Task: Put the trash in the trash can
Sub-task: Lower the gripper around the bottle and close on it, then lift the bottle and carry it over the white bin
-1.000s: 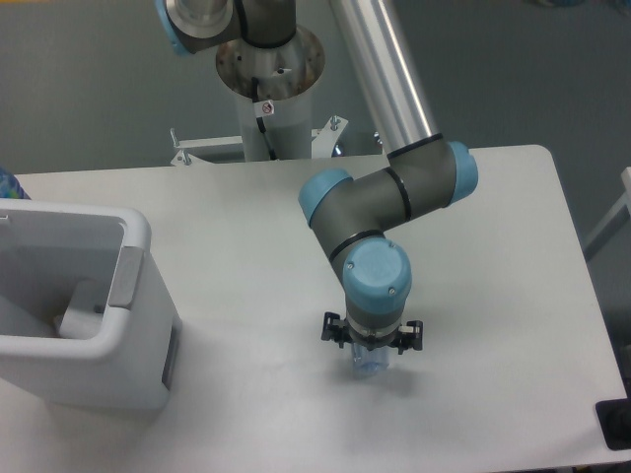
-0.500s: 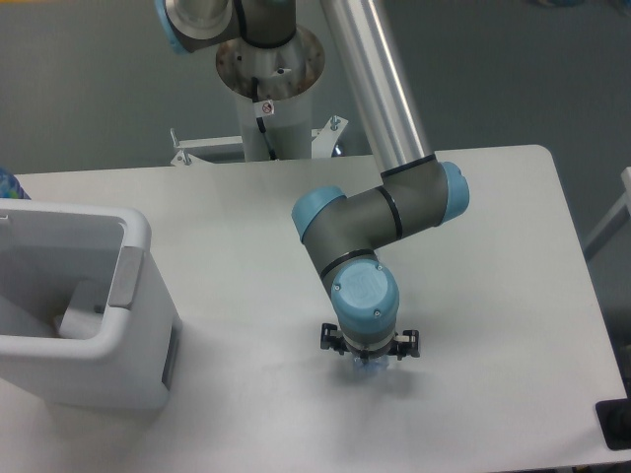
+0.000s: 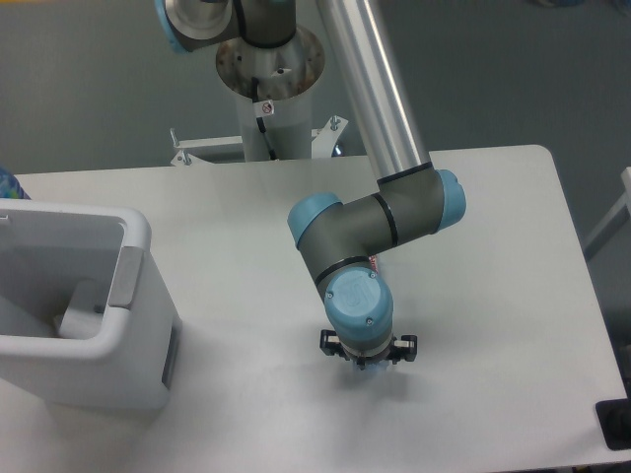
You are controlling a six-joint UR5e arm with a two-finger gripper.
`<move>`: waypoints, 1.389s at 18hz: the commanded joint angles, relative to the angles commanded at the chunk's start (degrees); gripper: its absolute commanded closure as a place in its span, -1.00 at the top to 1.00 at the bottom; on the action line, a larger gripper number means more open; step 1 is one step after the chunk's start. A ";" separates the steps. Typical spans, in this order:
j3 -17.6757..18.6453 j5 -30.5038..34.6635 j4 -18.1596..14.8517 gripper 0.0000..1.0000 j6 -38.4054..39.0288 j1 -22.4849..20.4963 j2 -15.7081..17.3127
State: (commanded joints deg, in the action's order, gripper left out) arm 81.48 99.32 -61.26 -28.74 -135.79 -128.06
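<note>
A smooth white table (image 3: 246, 212) with rounded corners carries a boxy white plastic trash can (image 3: 89, 370) with a thick rounded rim at near left. Right of it, the wrist's glossy blue cap hides part of the gripper (image 3: 369, 361); its open black jaws show on both sides below. The trash is partly hidden.

a single fixed camera looks down from high in front of the white table (image 3: 246, 227), facing the arm's base pedestal (image 3: 271, 99) at the far edge, near enough that the trash can (image 3: 79, 335) is cropped at left.
</note>
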 joint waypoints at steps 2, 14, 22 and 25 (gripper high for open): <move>-0.26 -0.44 -0.18 -0.36 0.09 0.00 0.17; -4.21 -9.74 -0.44 -0.42 0.00 -0.44 5.27; -5.80 -25.98 0.09 -0.42 2.54 -1.23 13.09; -8.34 -35.13 0.18 -0.42 4.65 -1.23 15.02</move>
State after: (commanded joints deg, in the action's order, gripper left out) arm 73.13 64.19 -61.08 -24.09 -137.02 -113.03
